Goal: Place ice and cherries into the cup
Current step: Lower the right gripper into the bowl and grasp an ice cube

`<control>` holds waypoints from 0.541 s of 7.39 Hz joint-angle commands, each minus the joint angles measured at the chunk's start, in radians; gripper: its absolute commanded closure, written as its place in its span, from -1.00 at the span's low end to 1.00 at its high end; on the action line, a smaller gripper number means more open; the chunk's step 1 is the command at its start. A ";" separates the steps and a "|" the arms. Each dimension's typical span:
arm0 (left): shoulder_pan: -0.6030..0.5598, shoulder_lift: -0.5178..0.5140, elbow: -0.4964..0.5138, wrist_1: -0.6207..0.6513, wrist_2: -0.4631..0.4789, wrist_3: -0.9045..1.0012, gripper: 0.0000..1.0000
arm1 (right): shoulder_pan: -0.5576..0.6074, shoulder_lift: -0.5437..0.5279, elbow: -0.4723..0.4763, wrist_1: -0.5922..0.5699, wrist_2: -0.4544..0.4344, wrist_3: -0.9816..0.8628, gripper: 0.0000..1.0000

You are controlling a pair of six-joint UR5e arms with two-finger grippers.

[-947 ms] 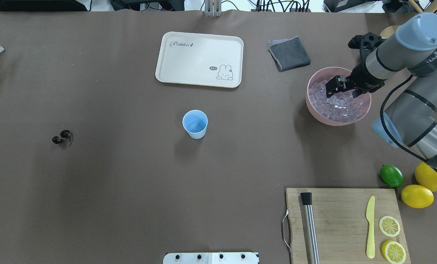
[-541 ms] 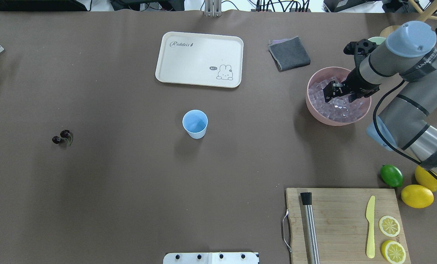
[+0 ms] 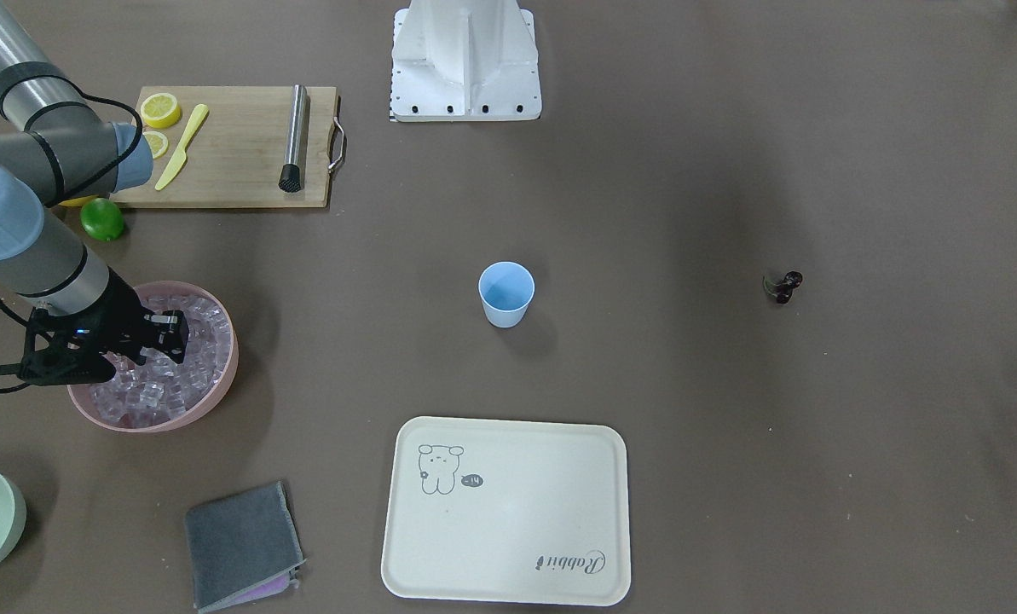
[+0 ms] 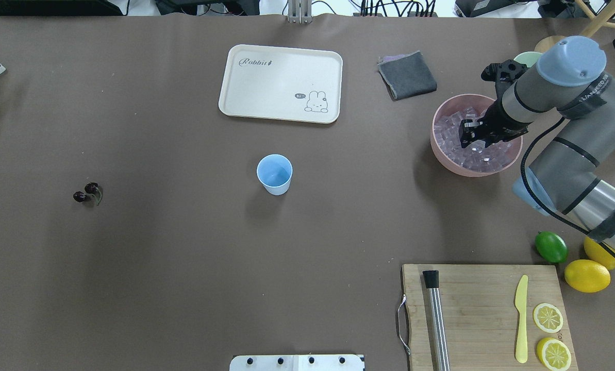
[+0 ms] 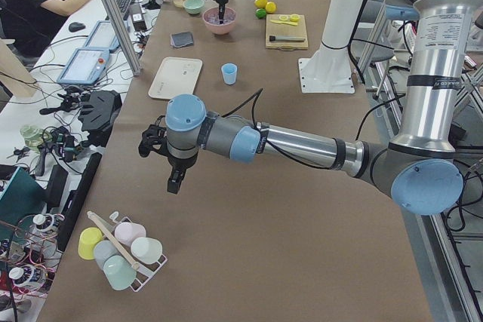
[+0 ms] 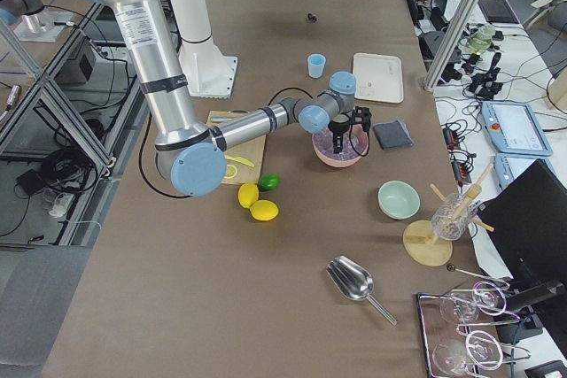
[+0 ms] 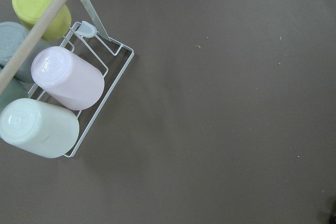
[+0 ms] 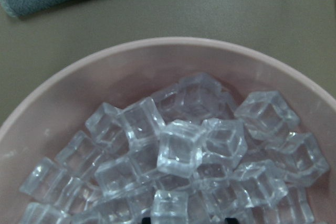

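Note:
The pale blue cup (image 4: 275, 174) stands upright mid-table and looks empty; it also shows in the front view (image 3: 505, 294). The dark cherries (image 4: 87, 193) lie on the table far to its left. Clear ice cubes (image 8: 178, 148) are heaped in the pink bowl (image 4: 434, 141) at the right. My right gripper (image 4: 470, 135) is down in that bowl on the ice, its jaws apart, with dark tips either side of one cube at the bottom edge of the right wrist view. My left gripper (image 5: 175, 182) hangs above the table's left end; I cannot tell whether it is open.
A cream tray (image 4: 281, 83) and a grey cloth (image 4: 408, 76) lie behind the cup. A wooden board (image 4: 485, 314) holds a steel muddler, a yellow knife and lemon slices; a lime (image 4: 551, 247) and lemons are beside it. A rack of cups (image 7: 50, 93) sits below the left wrist.
My right gripper has sunk lower onto the ice in the pink bowl. The cup and the cherries have not moved.

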 commanded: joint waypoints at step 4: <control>0.002 -0.004 0.007 -0.001 0.000 0.000 -0.96 | 0.053 0.188 0.032 -0.217 0.088 0.002 0.69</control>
